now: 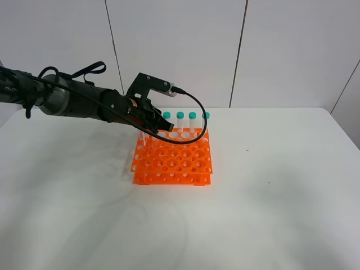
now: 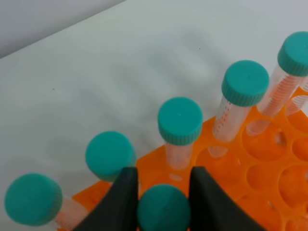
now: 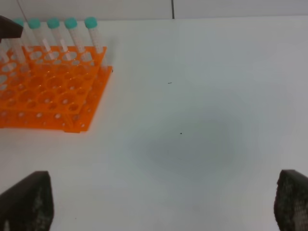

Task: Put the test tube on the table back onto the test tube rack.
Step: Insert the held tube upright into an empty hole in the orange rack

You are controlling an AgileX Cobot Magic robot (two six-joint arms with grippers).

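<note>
My left gripper (image 2: 162, 190) is shut on the teal cap of the test tube (image 2: 163, 211), and its black fingers (image 2: 126, 197) flank the cap. It holds the tube upright over the back left corner of the orange test tube rack (image 1: 174, 160), just in front of the back row of teal-capped tubes (image 2: 180, 120). From above, the left gripper (image 1: 151, 125) hides most of the held tube. My right gripper (image 3: 159, 197) is open above the bare white table (image 1: 270, 197), right of the rack (image 3: 53, 91), and holds nothing.
Several teal-capped tubes (image 1: 192, 116) stand in the rack's back row. Most other holes (image 1: 180, 163) are unfilled. The left arm's black cable (image 1: 197, 121) loops over the rack's back edge. A white panelled wall (image 1: 180, 45) rises behind the table.
</note>
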